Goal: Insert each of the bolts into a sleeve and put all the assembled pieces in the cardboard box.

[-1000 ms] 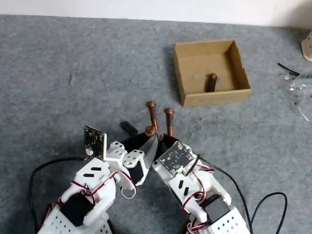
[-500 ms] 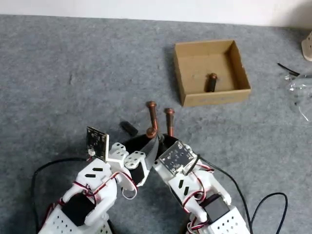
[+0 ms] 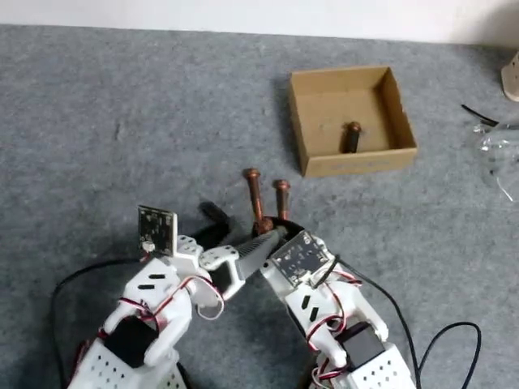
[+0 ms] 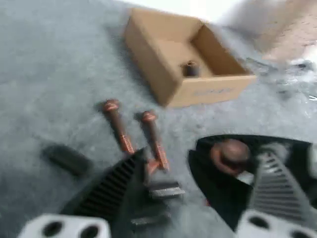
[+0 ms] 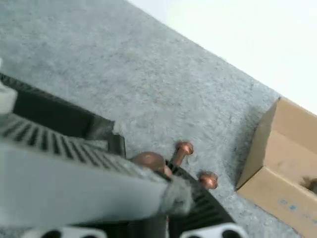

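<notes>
Grey carpet (image 3: 97, 121) covers the table. At lower centre the right gripper (image 3: 274, 232) is clamped on an upright bolt (image 3: 263, 225), and the left gripper (image 3: 243, 235) has its jaws apart around it. Just beyond lie a bare sleeve (image 3: 215, 212) and two loose bolts (image 3: 254, 191) (image 3: 281, 199), not yet assembled. Upper right, the cardboard box (image 3: 357, 164) holds one finished piece (image 3: 353, 136). The faint print on the box is too blurred to read.
</notes>
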Robot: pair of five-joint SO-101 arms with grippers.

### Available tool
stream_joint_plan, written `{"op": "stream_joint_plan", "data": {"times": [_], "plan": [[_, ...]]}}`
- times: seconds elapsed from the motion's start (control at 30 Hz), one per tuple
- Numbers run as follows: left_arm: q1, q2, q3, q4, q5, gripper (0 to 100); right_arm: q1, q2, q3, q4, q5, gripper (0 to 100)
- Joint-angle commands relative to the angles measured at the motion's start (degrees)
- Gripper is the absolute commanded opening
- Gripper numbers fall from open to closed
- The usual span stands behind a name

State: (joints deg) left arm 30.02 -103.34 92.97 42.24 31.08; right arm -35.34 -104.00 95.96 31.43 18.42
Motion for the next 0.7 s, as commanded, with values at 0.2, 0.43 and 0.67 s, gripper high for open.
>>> {"op": "stream_joint_plan", "data": {"times": [0.2, 0.43, 0.67], "plan": [[0.57, -0.57, -2.42, 0.09, 4.92, 42, 0.13, -1.1, 6.2, -0.22, -0.26, 0.4], [-11.03, -0.66, -7.69, 0.0, 14.51, 42, 0.13, -1.1, 6.2, -0.22, -0.26, 0.4], [-17.27, -0.66, -8.4, -0.09, 17.14, 41, 0.13, -1.1, 6.2, -0.22, -0.26, 0.4]]}}
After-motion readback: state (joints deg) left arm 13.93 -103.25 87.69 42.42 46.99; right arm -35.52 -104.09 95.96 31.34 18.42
